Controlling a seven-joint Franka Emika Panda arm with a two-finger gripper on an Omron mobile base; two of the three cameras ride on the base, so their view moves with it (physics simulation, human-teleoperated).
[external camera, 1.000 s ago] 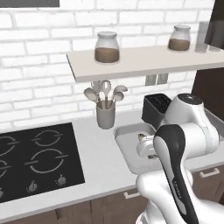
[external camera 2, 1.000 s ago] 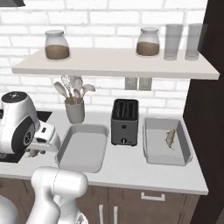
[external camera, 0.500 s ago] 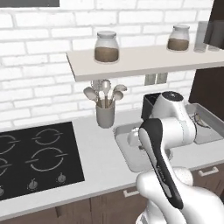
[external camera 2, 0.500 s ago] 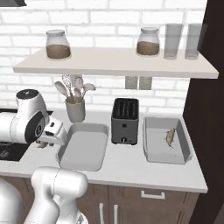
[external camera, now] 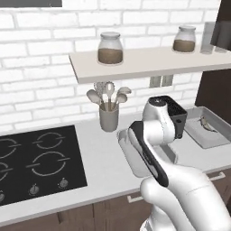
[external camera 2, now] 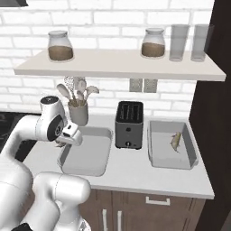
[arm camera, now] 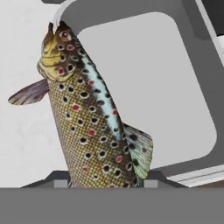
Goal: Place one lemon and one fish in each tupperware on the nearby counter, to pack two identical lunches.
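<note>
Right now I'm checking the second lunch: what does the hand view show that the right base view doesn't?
Hand view alone: a spotted fish clamped in the gripper, hanging over the tray's edge. Right base view alone: the toaster, the far tupperware holding another fish, the shelf jars. Both: the near tupperware, with nothing in it, on the white counter.
</note>
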